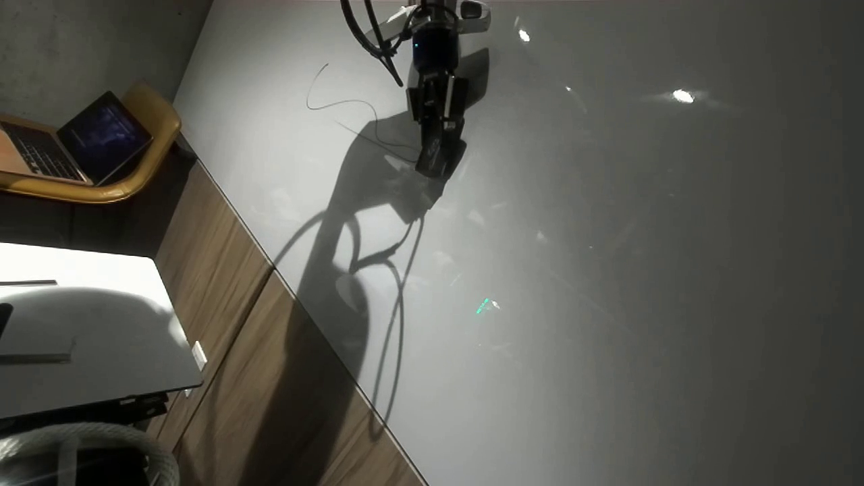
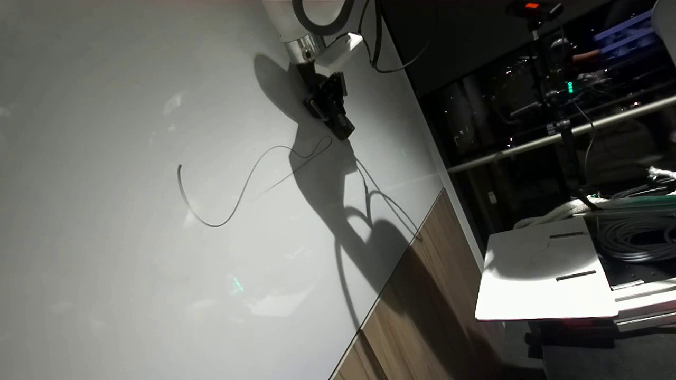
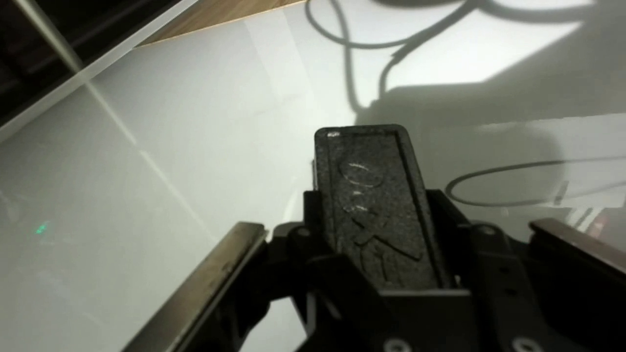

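A dark grey rectangular block (image 3: pixel 371 195) with raised and scratched marks on its face fills the middle of the wrist view. My gripper (image 3: pixel 376 210) is shut on it, one black finger on each long side. The block juts out past the fingertips. Both exterior views show the dark gripper (image 1: pixel 439 121) near the top, with the block (image 1: pixel 437 156) at its end over a pale glossy surface (image 1: pixel 574 270). A thin dark wire (image 2: pixel 214 226) curves across that surface close to the gripper (image 2: pixel 326 103). Whether it touches the block I cannot tell.
Brown wood panels (image 1: pixel 236 364) border the pale surface. A laptop (image 1: pixel 108 135) sits on a yellow chair (image 1: pixel 135 185). A white board (image 2: pixel 544 295) stands beside coiled cables (image 2: pixel 634 240) and a tripod (image 2: pixel 567 142). Black cables (image 1: pixel 361 34) hang from the arm. The arm's shadow (image 1: pixel 337 236) falls across the surface.
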You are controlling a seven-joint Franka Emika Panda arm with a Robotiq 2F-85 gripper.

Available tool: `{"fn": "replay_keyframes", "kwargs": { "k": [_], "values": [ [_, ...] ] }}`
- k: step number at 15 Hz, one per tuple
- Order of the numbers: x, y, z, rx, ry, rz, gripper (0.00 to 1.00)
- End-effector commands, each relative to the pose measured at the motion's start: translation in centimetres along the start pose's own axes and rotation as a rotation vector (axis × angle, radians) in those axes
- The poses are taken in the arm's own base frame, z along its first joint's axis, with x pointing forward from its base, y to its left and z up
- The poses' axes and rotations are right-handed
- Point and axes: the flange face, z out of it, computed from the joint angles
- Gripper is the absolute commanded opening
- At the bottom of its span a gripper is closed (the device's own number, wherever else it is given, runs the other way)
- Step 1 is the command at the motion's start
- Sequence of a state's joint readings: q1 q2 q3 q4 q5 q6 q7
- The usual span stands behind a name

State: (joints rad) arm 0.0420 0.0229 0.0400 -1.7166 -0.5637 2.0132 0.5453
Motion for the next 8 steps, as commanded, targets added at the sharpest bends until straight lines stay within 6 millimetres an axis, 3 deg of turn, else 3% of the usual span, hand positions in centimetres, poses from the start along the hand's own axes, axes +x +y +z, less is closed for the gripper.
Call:
{"fn": "replay_keyframes", "kwargs": {
  "k": [1, 8],
  "values": [
    [1.9, -6.9, -3.4, 0.091, 0.082, -0.016, 0.29],
    [-1.0, -19.1, -6.7, 0.174, 0.088, -0.124, 0.29]
  ]
}}
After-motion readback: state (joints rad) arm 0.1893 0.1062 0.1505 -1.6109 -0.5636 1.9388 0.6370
